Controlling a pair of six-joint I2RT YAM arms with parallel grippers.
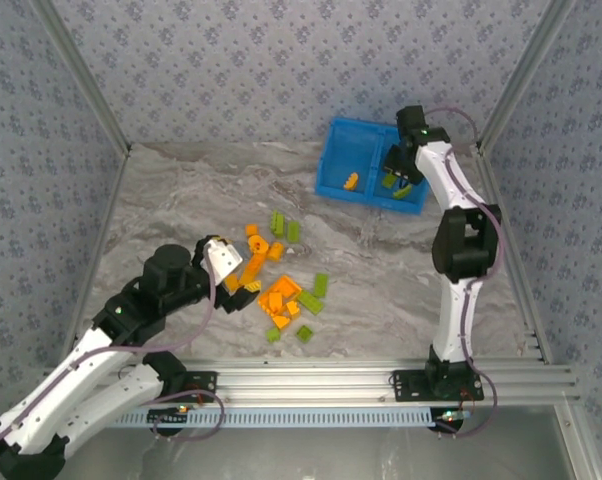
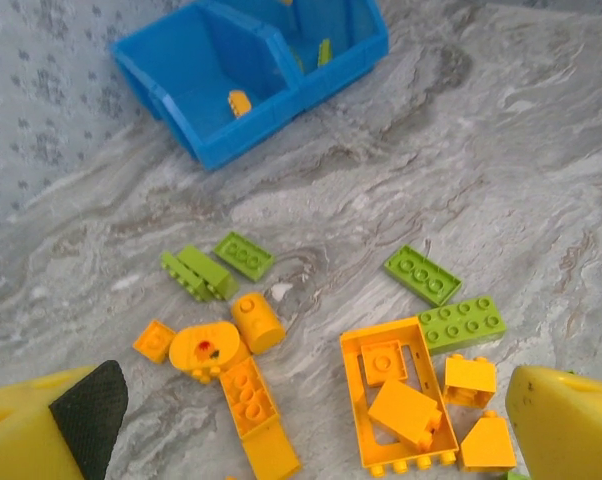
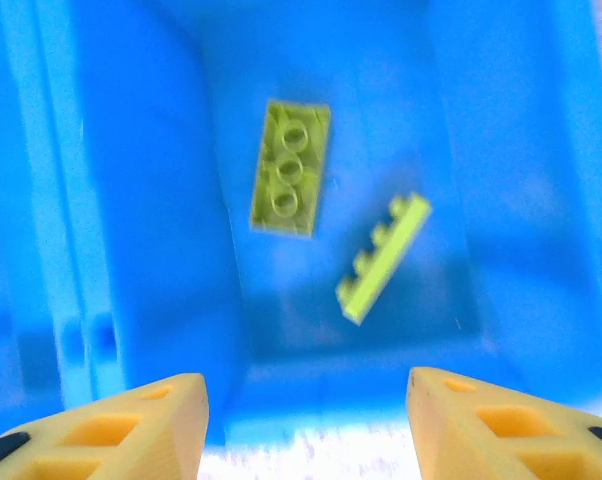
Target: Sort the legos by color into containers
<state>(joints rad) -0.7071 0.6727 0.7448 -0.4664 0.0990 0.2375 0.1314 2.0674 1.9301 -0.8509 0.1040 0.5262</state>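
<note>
The bin stood at the back of the table, right of centre, and very little had reached it. Its left compartment held a single orange brick. The right one held two green bricks, a thick one lying flat and a thin one tipped on edge just beside it. By the look of it, orange was going left and green right.

The right gripper hung over the green side with its fingers about half open and nothing between them. The rest of the legos lay scattered mid-table, well apart from the bin. There was an orange plate with a couple of orange pieces lying on it, more orange around it, and several green ones mixed in. The left gripper hovered well above that heap, jaws parted and empty.

I'd have called the job barely started, with most of the sorting left to do.
</note>
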